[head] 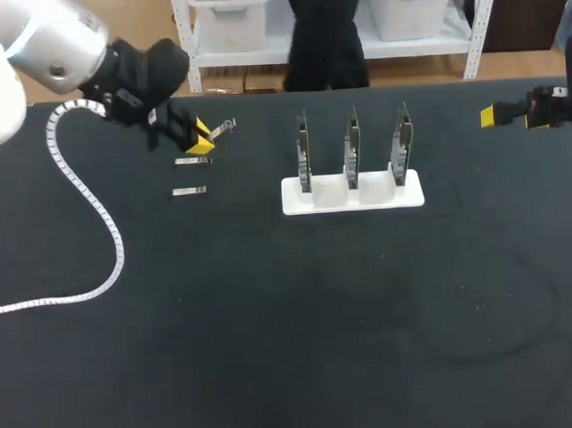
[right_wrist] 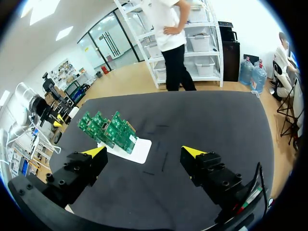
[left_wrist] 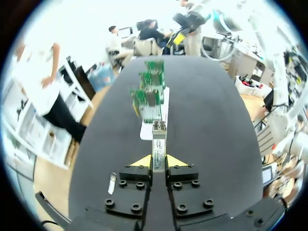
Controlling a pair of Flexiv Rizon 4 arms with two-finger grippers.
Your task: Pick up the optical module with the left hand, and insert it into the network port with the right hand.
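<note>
My left gripper (head: 201, 137) hovers over the table's back left, shut on a silver optical module (head: 223, 128) that sticks out past its yellow tips. In the left wrist view the module (left_wrist: 159, 142) stands clamped between the fingers (left_wrist: 138, 161) and points toward the boards. Three green circuit boards (head: 351, 146) with the network ports stand upright in a white holder (head: 353, 194) at the table's middle back. My right gripper (head: 489, 117) is at the far right edge, open and empty. Its wrist view shows the wide-apart gripper (right_wrist: 144, 151) facing the boards (right_wrist: 109, 130).
Two more silver modules (head: 192, 161) (head: 188, 191) lie on the black mat just below the left gripper. One spare module (left_wrist: 112, 183) lies beside the left fingers. A white ribbed cable (head: 89, 216) loops across the left side of the table.
</note>
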